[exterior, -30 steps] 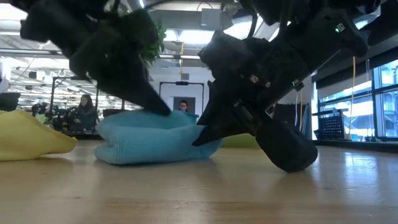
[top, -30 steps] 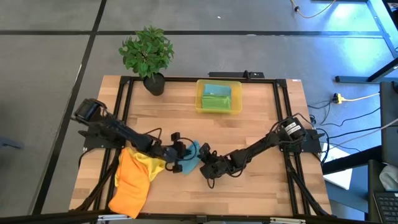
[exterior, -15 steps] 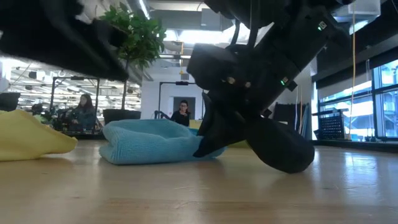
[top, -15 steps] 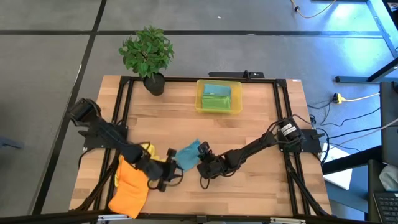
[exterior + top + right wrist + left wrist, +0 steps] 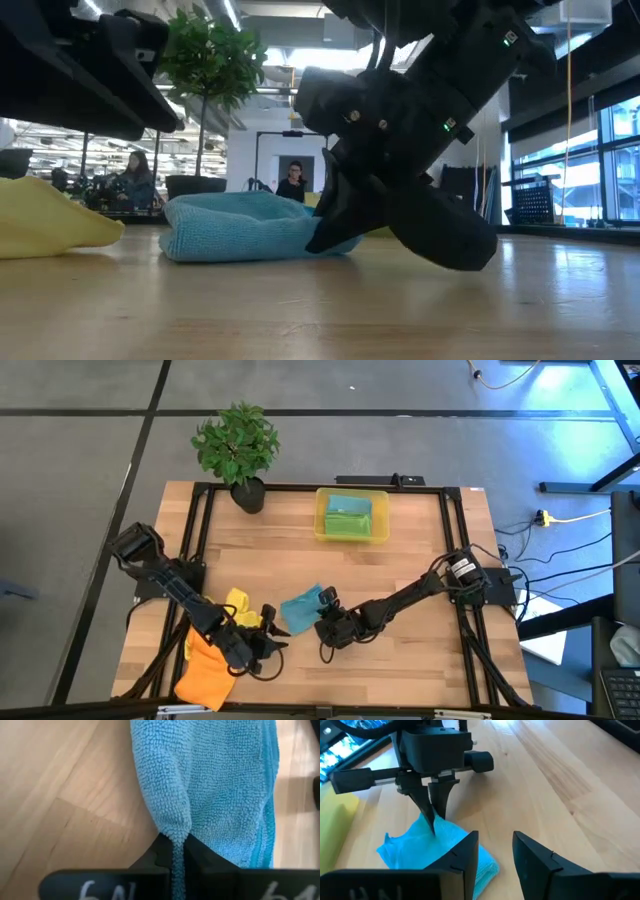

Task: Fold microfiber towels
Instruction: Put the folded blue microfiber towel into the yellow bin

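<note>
A teal-blue microfiber towel (image 5: 301,607) lies bunched on the wooden table (image 5: 420,575), near its middle front. My right gripper (image 5: 322,622) is shut on the towel's right side. My left gripper (image 5: 268,646) hovers open to the towel's near left; nothing is between its fingers (image 5: 495,852). A yellow towel (image 5: 240,606) and an orange towel (image 5: 205,668) lie in a heap under the left arm. In the low view the teal towel (image 5: 240,228) rests flat on the table by its underside. My right gripper pinches a narrow raised ridge at the teal towel's edge (image 5: 176,834) between its two fingers. The fingers (image 5: 431,809) slant down onto it from above and the table's right. The pinched part peaks up a little; the rest of the towel lies slack on the table.
A translucent yellow bin (image 5: 381,519) at the far middle holds folded green and teal cloths. A potted plant (image 5: 238,448) stands at the far left. Bare wood lies between the bin and the towels and to the right of my right arm.
My left gripper has let go of the teal towel and drawn back toward the table's near left edge, rolling as it went. The towel, bunched up between the two grippers before, has settled lower and flatter. My right gripper has kept its hold.
</note>
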Robot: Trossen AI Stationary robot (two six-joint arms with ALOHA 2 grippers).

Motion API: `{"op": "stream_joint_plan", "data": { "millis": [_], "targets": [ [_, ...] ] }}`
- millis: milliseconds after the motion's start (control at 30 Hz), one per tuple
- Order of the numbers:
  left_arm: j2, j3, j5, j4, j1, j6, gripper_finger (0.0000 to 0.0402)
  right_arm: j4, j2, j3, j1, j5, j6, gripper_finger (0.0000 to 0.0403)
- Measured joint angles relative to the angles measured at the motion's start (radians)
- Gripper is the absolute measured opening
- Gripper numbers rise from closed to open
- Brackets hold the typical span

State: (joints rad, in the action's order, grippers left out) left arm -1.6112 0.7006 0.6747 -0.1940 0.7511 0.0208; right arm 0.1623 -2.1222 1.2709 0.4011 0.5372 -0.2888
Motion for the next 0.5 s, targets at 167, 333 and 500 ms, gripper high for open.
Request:
{"op": "stream_joint_plan", "data": {
  "millis": [167, 333, 500],
  "targets": [
    [-0.001, 0.000, -0.071, -0.001, -0.025, 0.012, 0.0111, 0.018, 0.038, 0.000, -0.006, -0.039, 0.048, 0.0013],
    [-0.033, 0.000, -0.092, -0.017, -0.066, 0.037, 0.0119, 0.033, 0.061, 0.000, -0.037, -0.075, 0.095, 0.0013],
    [-0.102, 0.000, -0.153, -0.045, -0.092, 0.025, 0.0145, 0.051, 0.061, 0.000, -0.061, -0.114, 0.128, 0.0013]
  ]
}}
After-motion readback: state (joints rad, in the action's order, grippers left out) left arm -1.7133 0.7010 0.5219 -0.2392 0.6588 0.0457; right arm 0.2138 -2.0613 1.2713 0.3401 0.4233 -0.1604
